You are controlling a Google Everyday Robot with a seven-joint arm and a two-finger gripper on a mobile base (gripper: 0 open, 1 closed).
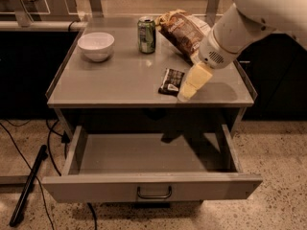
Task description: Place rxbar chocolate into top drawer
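The rxbar chocolate (171, 81) lies flat on the grey table top (120, 80), near its front edge, right of centre. My gripper (188, 91) hangs just to the right of the bar, its pale tip low over the table top, beside the bar. The top drawer (151, 188) is pulled wide open below the table top; its inside is bare and its dark handle faces the front.
A white bowl (96, 45) sits at the back left. A green soda can (147, 34) stands at the back centre. A brown-and-yellow chip bag (183, 30) lies behind my arm. A black pole (29, 186) lies on the floor at the left.
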